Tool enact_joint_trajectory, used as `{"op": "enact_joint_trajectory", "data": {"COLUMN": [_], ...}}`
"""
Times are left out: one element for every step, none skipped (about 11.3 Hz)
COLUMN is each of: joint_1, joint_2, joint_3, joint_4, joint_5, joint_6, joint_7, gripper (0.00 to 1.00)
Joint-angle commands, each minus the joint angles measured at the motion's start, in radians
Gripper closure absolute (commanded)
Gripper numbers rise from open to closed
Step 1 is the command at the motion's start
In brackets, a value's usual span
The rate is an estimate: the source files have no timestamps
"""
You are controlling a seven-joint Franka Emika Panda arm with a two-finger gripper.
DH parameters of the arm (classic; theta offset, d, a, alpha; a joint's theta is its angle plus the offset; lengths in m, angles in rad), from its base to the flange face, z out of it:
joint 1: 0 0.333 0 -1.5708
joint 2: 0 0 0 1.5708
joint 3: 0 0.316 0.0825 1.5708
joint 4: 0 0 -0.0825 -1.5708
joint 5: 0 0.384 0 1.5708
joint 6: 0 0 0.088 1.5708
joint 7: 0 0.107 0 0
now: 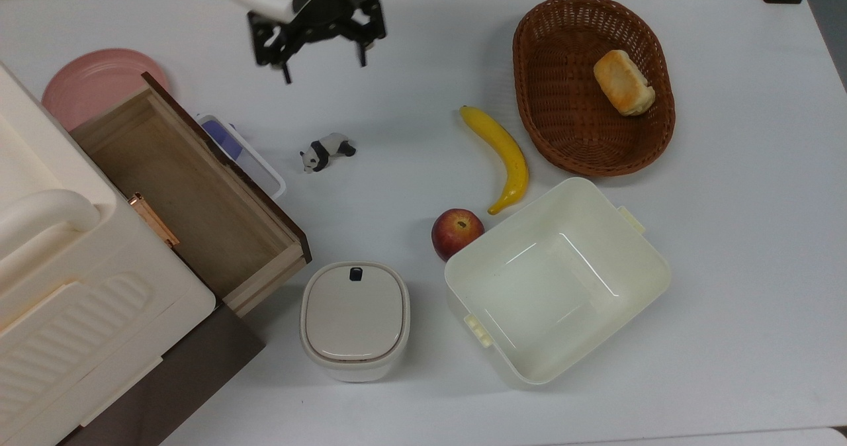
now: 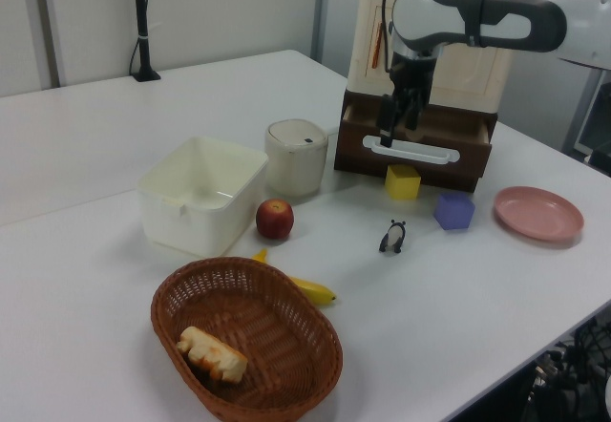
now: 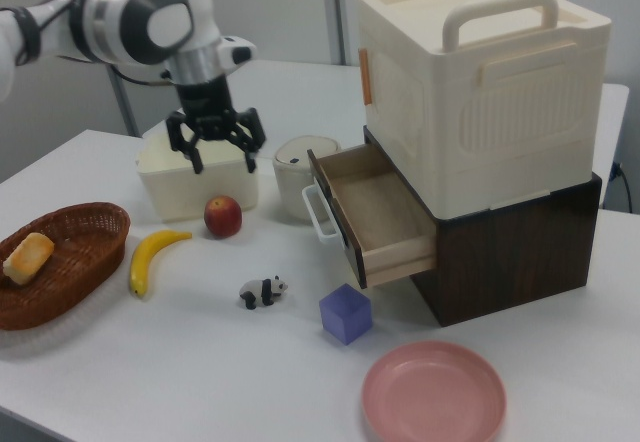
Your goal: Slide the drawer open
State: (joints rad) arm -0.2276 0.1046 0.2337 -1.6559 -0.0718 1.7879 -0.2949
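The drawer (image 1: 192, 188) is a light-wood box with a dark brown front, standing pulled well out of the brown cabinet base; its inside looks bare. Its white loop handle (image 1: 250, 156) faces the table's middle. In the right view the drawer (image 3: 378, 212) juts out toward that view's left, handle (image 3: 316, 212) in front. My gripper (image 1: 323, 62) hangs open and holds nothing, high above the table and apart from the handle, near the top view's top edge. In the left view the gripper (image 2: 393, 121) hovers in front of the drawer (image 2: 420, 134); in the right view the gripper (image 3: 218, 150) is over the cream tub.
A panda figurine (image 1: 326, 151) lies near the handle, with a purple block (image 1: 217, 133) beside the drawer front and a yellow block (image 2: 402, 181). Further off are a banana (image 1: 504, 158), apple (image 1: 456, 232), cream tub (image 1: 645, 280), lidded canister (image 1: 355, 320), basket (image 1: 562, 128) with bread, and pink plate (image 1: 92, 85).
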Motion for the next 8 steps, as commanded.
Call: {"op": "enact_joint_trajectory", "data": {"joint_1": [0.187, 0.247, 0.281, 0.293, 0.283, 0.271, 0.246, 0.223], "joint_2": [-0.034, -0.039, -0.042, -0.046, -0.054, -0.055, -0.06, -0.065], "joint_3": [-0.121, -0.176, -0.216, -0.244, -0.249, -0.247, -0.249, -0.247], "joint_4": [-0.008, -0.008, -0.01, -0.009, 0.01, 0.028, 0.036, 0.039], "joint_5": [0.009, 0.001, 0.001, 0.003, 0.015, 0.026, 0.062, 0.093], "joint_6": [-0.025, -0.027, -0.028, -0.053, -0.091, -0.132, -0.151, -0.148], "joint_7": [0.384, 0.449, 0.453, 0.453, 0.459, 0.461, 0.451, 0.435], "gripper": [0.0, 0.0, 0.0, 0.0, 0.0, 0.0, 0.0, 0.0]}}
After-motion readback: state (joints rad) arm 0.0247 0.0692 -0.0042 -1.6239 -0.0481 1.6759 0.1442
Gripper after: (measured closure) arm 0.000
